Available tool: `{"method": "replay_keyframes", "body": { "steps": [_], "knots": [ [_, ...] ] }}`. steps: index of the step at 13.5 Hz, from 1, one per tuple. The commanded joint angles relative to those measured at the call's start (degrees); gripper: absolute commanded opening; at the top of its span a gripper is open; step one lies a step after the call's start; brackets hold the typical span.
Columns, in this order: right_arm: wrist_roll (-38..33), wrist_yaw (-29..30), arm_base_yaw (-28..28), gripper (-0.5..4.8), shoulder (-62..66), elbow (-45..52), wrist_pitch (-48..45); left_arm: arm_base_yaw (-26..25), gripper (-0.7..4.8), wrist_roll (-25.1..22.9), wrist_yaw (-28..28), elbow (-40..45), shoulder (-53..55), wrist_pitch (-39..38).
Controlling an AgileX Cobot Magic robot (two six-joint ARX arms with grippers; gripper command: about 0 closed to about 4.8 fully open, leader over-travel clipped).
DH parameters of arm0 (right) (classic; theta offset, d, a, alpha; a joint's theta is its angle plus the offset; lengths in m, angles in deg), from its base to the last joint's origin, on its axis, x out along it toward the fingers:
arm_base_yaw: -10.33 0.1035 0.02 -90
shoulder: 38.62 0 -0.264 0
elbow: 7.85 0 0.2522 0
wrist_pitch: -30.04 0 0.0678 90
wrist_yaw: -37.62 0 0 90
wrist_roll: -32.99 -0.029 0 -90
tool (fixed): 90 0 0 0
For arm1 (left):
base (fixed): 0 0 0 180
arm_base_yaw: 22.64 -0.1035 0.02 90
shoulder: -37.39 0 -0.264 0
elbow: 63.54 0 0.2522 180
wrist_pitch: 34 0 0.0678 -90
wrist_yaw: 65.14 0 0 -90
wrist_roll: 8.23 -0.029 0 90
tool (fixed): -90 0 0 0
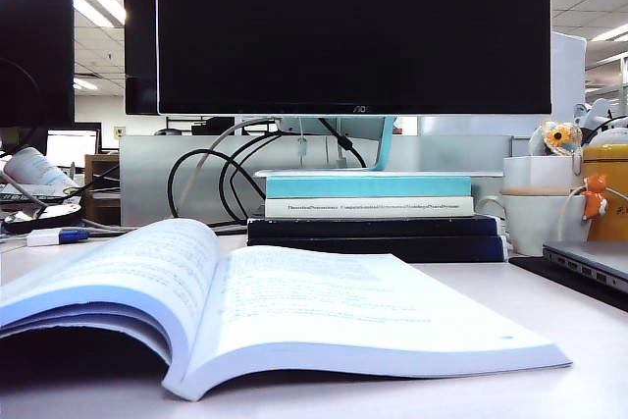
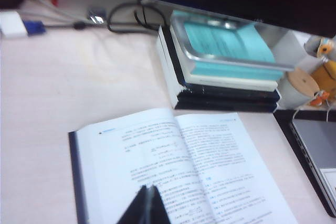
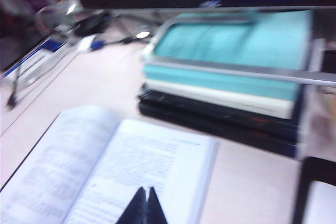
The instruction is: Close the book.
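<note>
The book (image 1: 324, 311) lies open and flat on the white table, white printed pages up, its dark cover edge showing along one side (image 2: 76, 177). My left gripper (image 2: 147, 187) hovers above the book's left page, its black fingers pressed together, shut on nothing. Above the right-hand page (image 3: 152, 166) hangs my right gripper (image 3: 146, 189), shut and empty as well. Neither gripper shows in the exterior view. The right wrist view is blurred.
Behind the book stands a stack: a teal-and-white book (image 1: 368, 193) on dark navy books (image 1: 378, 237), under a monitor (image 1: 353, 31) with cables. A white mug (image 1: 535, 208) and a laptop (image 1: 589, 262) sit at the right, a USB plug (image 1: 59, 236) at the left.
</note>
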Motion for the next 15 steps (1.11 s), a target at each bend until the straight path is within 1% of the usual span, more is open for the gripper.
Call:
{"method": "replay_keyframes", "body": {
  "steps": [1,2,3,4,5,6,7,8,9,10,11,12,13,15],
  "knots": [
    [0.33,-0.02,4.11,-0.04,2.01,-0.46,-2.01,7.74,-0.06,-0.15,1.57,-3.52,7.76,1.90],
    [0.33,-0.37,5.03,-0.04,2.32,-0.46,-1.88,11.37,-0.06,-1.29,5.70,-5.20,10.12,1.25],
    [0.35,-0.33,5.44,-0.04,2.67,-0.46,-1.95,16.37,-0.06,-1.90,10.86,-7.13,12.50,0.87],
    [0.50,-0.33,5.44,-0.04,2.86,-0.46,-1.97,23.21,-0.06,-1.73,16.26,-8.85,14.67,1.16],
    [0.59,-0.33,5.38,-0.04,2.89,-0.46,-1.81,32.20,-0.06,0.15,26.51,-9.90,15.67,0.81],
    [0.96,-0.31,5.33,-0.04,2.89,-0.46,-1.36,42.97,-0.06,5.29,37.48,-9.51,15.17,-1.03],
    [2.58,-0.31,5.35,-0.04,2.91,-0.44,-0.22,54.66,-0.05,13.33,44.15,-6.88,13.55,-1.88],
    [3.41,-0.31,5.35,-0.04,2.93,-0.42,0.33,64.32,-0.06,20.63,53.07,-3.06,11.45,-1.90],
    [3.52,-0.15,5.35,-0.04,2.91,-0.42,0.35,79.65,-0.06,33.83,66.38,2.80,10.51,-1.64],
    [3.67,0.22,5.42,-0.04,2.93,-0.44,0.31,85.42,-0.06,37.83,71.65,5.05,10.86,-0.46],
    [3.98,1.88,5.44,-0.04,3.02,-0.44,1.05,94.55,-0.06,45.35,78.79,8.66,12.83,2.05],
    [5.33,1.25,5.44,-0.04,3.21,-0.42,3.41,97.94,-0.06,52.04,80.96,10.21,16.33,1.29],
    [5.68,1.38,5.46,-0.04,3.89,-0.42,5.18,98.01,-0.06,54.01,80.43,10.36,25.81,0.09],
    [5.77,1.38,5.46,-0.04,3.98,-0.39,6.10,98.01,-0.06,54.53,79.41,10.36,28.85,-0.79]
  ]
}}
